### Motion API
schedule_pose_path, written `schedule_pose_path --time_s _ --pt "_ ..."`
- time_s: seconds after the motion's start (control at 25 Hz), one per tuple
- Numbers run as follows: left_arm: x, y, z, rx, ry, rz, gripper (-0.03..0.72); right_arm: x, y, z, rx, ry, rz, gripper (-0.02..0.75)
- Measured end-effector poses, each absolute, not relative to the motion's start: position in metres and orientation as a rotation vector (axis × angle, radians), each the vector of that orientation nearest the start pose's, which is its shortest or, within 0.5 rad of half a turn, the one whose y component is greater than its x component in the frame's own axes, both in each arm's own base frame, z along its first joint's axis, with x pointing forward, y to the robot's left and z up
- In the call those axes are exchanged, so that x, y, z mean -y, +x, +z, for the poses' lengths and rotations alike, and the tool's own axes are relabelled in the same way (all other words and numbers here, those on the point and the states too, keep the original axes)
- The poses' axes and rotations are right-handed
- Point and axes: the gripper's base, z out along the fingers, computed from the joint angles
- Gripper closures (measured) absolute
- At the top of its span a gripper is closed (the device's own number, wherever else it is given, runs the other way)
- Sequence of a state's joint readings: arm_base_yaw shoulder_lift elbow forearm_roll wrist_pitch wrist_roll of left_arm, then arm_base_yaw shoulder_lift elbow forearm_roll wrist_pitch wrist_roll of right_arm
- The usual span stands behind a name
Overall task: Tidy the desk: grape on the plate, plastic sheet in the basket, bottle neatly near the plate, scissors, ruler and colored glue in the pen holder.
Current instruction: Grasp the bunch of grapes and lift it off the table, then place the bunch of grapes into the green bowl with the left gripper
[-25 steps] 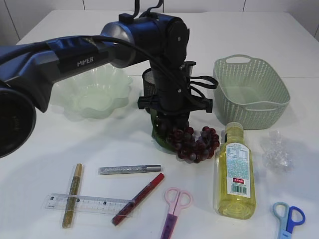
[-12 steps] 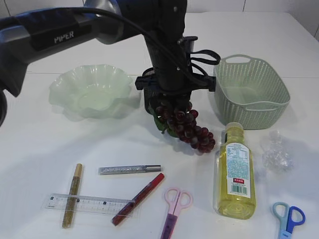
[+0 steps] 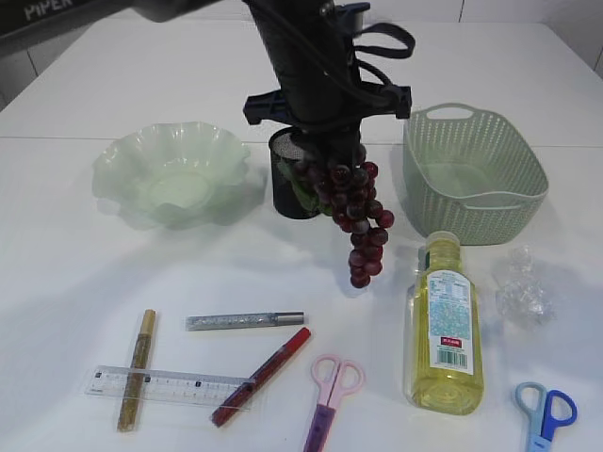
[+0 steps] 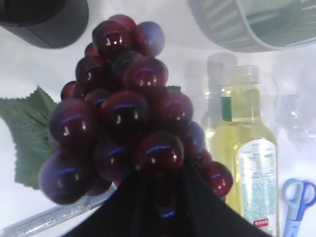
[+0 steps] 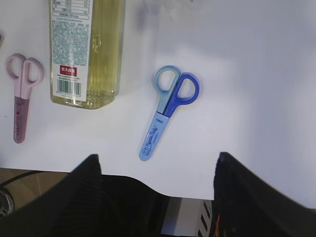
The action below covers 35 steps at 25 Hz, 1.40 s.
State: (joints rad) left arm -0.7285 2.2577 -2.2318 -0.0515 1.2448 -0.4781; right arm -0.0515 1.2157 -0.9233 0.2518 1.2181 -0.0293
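— Purple grapes hang in the air from the left hand, which is clenched on the top of the bunch; the cluster dangles clear of the worktop, in front of the black pen holder.

— And the plate?

— The pale green plate sits to the left of the pen holder, well apart from the bunch. The green basket stands to the right.

— What lies on the worktop?

— The bottle lies on its side in front of the basket, with the crumpled plastic sheet just beside it on the right. The pink scissors and the blue scissors lie near the front edge. The ruler lies across a gold glue pen, touching a red glue pen; a silver glue pen lies just behind.

— The right hand?

— Its wrist camera shows the two fingers spread wide apart with nothing between them, above the blue scissors; how high it hangs is hard to judge from that angle.
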Motion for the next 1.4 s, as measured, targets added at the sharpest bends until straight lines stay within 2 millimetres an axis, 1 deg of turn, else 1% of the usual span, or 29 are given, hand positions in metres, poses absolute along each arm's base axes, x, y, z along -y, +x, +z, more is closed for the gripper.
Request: schedule_pose_path --time_s 0.16,0.28,0.44,0.56,0.72,0.84,0.96,1.08,1.4 --pt "0.325 0.357 0.297 -2.758 0.348 -0.41 0.585 -0.011 0.203 0.284 -2.962 0.136 0.352 0.19" --pt "0.317 0.35 0.324 -2.705 0.351 -0.445 0.583 -0.011 0.203 0.284 -2.962 0.136 0.351 0.19" --pt "0.299 0.346 0.355 -2.64 0.347 -0.457 0.582 -0.01 0.203 0.284 -2.959 0.134 0.34 0.19" --pt "0.282 0.347 0.372 -2.594 0.349 -0.437 0.58 -0.01 0.203 0.284 -2.956 0.133 0.337 0.19" --pt "0.26 0.357 0.381 -2.559 0.348 -0.382 0.578 -0.01 0.203 0.284 -2.957 0.133 0.334 0.19" --pt "0.245 0.367 0.381 -2.552 0.356 -0.349 0.578 -0.009 0.203 0.284 -2.958 0.131 0.328 0.19" --pt "0.229 0.377 0.381 -2.536 0.355 -0.276 0.578 -0.009 0.203 0.284 -2.963 0.127 0.316 0.19" --pt "0.21 0.388 0.381 -2.519 0.334 -0.178 0.578 -0.009 0.203 0.284 -2.964 0.125 0.312 0.19" --pt "0.15 0.415 0.383 -2.499 0.18 0.017 0.575 -0.006 0.202 0.283 -2.973 0.11 0.26 0.19"
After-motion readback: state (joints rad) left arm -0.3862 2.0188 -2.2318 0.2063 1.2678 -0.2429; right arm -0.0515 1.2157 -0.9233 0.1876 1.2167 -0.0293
